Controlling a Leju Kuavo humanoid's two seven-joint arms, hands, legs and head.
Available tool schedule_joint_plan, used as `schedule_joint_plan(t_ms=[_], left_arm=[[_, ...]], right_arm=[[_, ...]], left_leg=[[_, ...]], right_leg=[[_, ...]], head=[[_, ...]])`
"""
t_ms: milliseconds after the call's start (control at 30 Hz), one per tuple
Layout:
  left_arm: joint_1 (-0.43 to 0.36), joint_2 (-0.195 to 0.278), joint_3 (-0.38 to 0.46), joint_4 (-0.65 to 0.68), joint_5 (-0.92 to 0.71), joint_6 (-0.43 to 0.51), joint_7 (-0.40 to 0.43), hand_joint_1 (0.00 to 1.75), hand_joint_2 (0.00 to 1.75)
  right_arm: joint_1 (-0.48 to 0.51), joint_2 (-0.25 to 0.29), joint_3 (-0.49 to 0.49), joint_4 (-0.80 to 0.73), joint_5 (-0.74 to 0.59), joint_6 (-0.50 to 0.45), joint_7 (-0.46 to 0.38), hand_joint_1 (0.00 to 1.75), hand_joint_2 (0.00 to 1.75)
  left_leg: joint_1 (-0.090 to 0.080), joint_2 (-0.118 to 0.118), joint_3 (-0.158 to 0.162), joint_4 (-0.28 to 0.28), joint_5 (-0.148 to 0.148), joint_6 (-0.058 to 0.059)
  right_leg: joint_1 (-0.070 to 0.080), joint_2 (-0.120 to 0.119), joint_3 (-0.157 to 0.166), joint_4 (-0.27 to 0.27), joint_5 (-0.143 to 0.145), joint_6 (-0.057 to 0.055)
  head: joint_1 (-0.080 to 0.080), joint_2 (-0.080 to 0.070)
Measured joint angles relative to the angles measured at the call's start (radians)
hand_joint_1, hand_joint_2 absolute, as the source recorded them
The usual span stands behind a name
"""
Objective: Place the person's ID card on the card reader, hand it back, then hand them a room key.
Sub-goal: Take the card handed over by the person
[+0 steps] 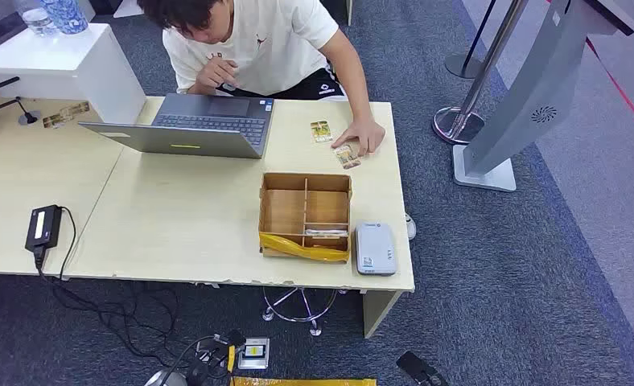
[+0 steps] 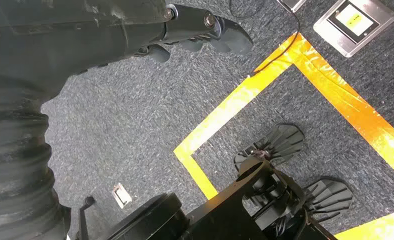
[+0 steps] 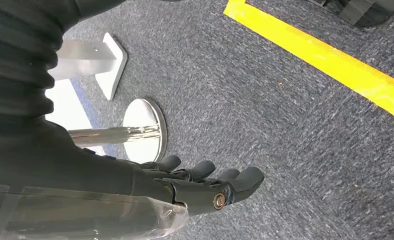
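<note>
Two small cards lie on the far right of the table (image 1: 185, 217): one card (image 1: 321, 131) beside the laptop, the other card (image 1: 347, 155) under the fingertips of the person's hand (image 1: 367, 133). The grey card reader (image 1: 376, 248) sits at the near right corner, next to a divided cardboard box (image 1: 285, 211) with something flat and white (image 1: 327, 233) in one compartment. Both my arms hang below the table. My left hand (image 2: 200, 30) is over the carpet, fingers loosely extended, holding nothing. My right hand (image 3: 205, 182) is likewise empty, with its fingers apart.
An open laptop (image 1: 193, 125) stands in front of the seated person (image 1: 249, 40). A black power brick (image 1: 43, 227) with its cable lies at the table's left front. A stanchion base (image 1: 457, 122) and a grey kiosk stand (image 1: 523, 96) are on the right. Yellow floor tape (image 2: 245, 95) marks the carpet.
</note>
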Motion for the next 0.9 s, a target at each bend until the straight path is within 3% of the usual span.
schedule_joint_plan(t_ms=[233,433,733,900], left_arm=[[0.001,0.0,0.006,0.0,0.009,0.008,0.0,0.0,1.75],[0.006,0.003,0.015,0.0,0.008,0.012,-0.011,0.0,1.75],[0.009,0.008,0.023,0.0,0.0,0.004,-0.018,0.0,1.75],[0.016,0.011,0.025,0.001,-0.001,0.007,-0.032,0.0,1.75]], right_arm=[[-0.001,0.0,0.001,0.0,-0.006,0.001,-0.002,0.0,1.75],[0.004,-0.012,-0.028,0.0,-0.213,-0.107,-0.006,0.0,1.75],[0.018,-0.113,-0.111,0.002,-0.295,-0.255,-0.067,0.0,1.75],[0.003,-0.179,-0.184,0.002,-0.373,-0.35,-0.193,0.0,1.75]], left_leg=[[0.0,0.0,0.0,0.0,0.0,0.0],[0.0,0.0,0.0,0.0,0.0,0.0],[-0.001,0.0,0.0,0.0,0.0,0.0],[-0.001,0.0,-0.001,0.0,0.0,0.0]], right_leg=[[0.0,0.0,0.0,0.0,0.0,0.0],[0.0,0.0,0.0,0.0,0.0,0.0],[-0.001,0.0,0.0,0.0,0.0,0.0],[-0.001,0.0,0.0,0.0,0.0,0.0]], head=[[0.0,0.0],[0.0,0.0],[0.0,0.0],[0.0,0.0]])
